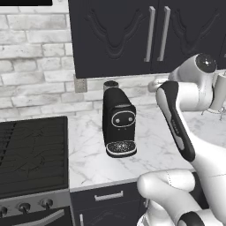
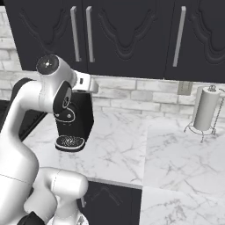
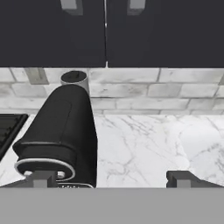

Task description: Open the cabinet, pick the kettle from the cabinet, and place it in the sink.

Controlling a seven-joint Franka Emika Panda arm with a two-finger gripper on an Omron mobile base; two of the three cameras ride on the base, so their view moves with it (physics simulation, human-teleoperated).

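The black wall cabinet (image 1: 119,35) hangs over the counter with both doors shut. Its two long silver handles (image 1: 157,33) stand side by side at the seam. The right base view shows the same cabinet (image 2: 114,35) from the other side, and its lower edge (image 3: 105,39) runs across the top of the hand view. My gripper (image 3: 111,178) is open, its fingertips (image 3: 41,178) wide apart with nothing between them. It looks toward the backsplash below the door seam, above the marble counter. The kettle and the sink are out of view.
A black coffee machine (image 1: 118,123) stands on the marble counter (image 1: 150,150) below the cabinet, left of my fingers in the hand view (image 3: 61,135). A stove (image 1: 31,154) lies to the left. A paper towel holder (image 2: 205,110) stands at the right. A further wall cabinet door (image 2: 197,35) is at the right.
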